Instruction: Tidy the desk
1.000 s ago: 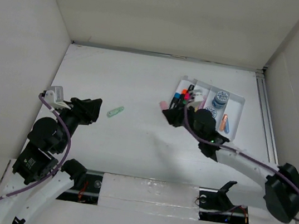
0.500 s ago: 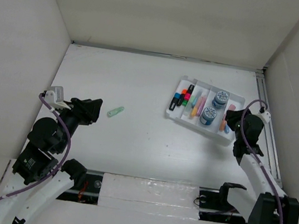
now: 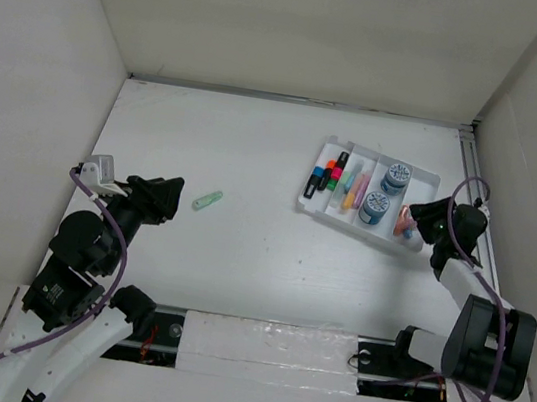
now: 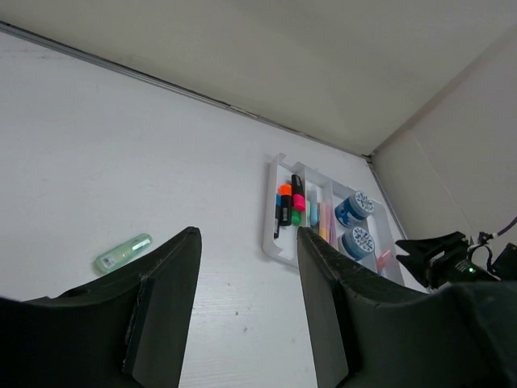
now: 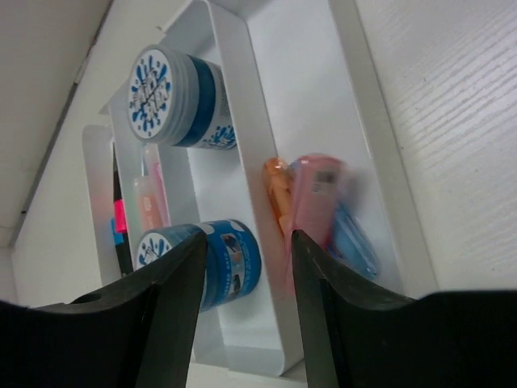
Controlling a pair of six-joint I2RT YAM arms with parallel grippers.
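**Loose green highlighter lies just off the left pincer**

The left pincer point(image 4: 246, 242) hovers near the left edge of the counter point(image 3: 256, 149), fingers apart and empty. Just beside it, toward the counter's middle, lies what looks like a mint-green highlighter point(image 4: 123, 252), its long axis slanting from near-left to far-right. This arm is much the nearer, so the pick is likely its job. Toward the far right corner, the right pincer point(image 5: 246, 242) hangs spread and empty over the end compartment of the tray point(image 4: 268, 212), above a pink tube point(image 5: 317, 198). The two tubs point(image 5: 174, 97) have blue-patterned lids, but no writing is legible.
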